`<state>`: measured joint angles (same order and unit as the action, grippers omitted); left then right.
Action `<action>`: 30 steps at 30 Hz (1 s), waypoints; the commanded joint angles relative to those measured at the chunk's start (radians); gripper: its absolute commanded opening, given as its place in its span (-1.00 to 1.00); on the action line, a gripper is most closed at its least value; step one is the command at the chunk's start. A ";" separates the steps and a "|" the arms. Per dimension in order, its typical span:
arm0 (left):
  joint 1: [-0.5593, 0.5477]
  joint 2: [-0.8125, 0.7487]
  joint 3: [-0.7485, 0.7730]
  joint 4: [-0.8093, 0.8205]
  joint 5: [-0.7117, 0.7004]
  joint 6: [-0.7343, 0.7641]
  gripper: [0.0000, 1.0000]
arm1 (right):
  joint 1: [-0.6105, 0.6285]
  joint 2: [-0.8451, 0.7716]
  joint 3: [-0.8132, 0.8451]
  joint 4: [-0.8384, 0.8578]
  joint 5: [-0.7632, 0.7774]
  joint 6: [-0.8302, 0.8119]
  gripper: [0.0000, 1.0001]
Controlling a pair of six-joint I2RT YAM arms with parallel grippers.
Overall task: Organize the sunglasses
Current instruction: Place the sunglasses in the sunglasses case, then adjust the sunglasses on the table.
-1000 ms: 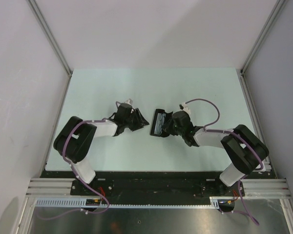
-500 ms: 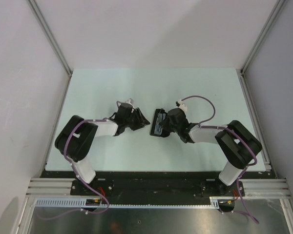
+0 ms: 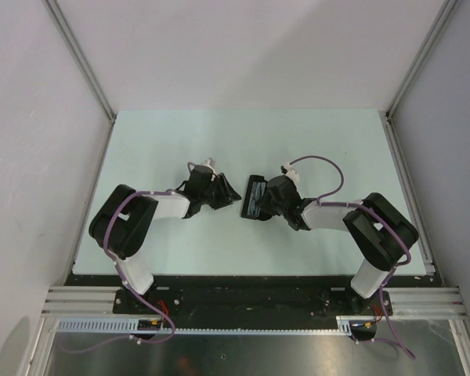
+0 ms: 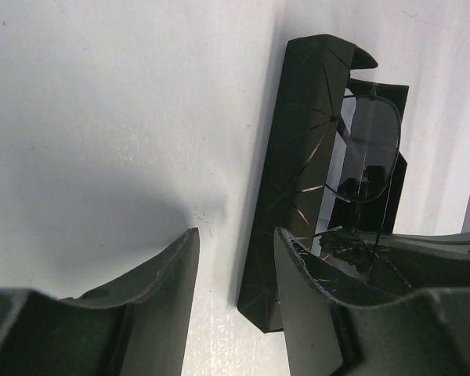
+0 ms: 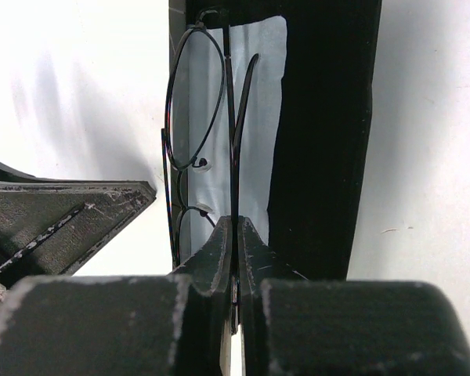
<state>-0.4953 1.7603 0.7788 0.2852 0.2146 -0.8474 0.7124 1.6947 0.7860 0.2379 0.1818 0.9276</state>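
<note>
Your right gripper (image 5: 235, 229) pinches the sunglasses (image 5: 194, 106) at the open case (image 5: 323, 133), midway between left and right edges of the tabletop (image 3: 157, 141); your left gripper (image 4: 235, 262) stands open beside it. Releasing and closing likely remain.

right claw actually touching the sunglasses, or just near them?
Touching. The right wrist view shows the right claw closed on the sunglasses, the thin wire frame running straight into the pinch between its fingertips with no gap.
</note>
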 commanded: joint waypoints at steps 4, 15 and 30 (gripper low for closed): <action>-0.006 0.031 0.008 -0.040 -0.007 0.011 -0.01 | -0.007 0.023 0.055 0.003 -0.005 0.007 -0.93; -0.008 0.031 0.005 -0.040 -0.009 0.011 0.00 | 0.001 -0.033 0.102 -0.118 0.041 0.002 -0.41; -0.009 0.038 0.016 -0.040 0.006 0.011 0.00 | 0.028 -0.145 0.131 -0.180 0.116 -0.093 -0.22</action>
<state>-0.4953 1.7691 0.7841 0.2935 0.2218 -0.8474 0.7227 1.6249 0.8650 0.0540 0.2317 0.8970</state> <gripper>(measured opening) 0.495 0.381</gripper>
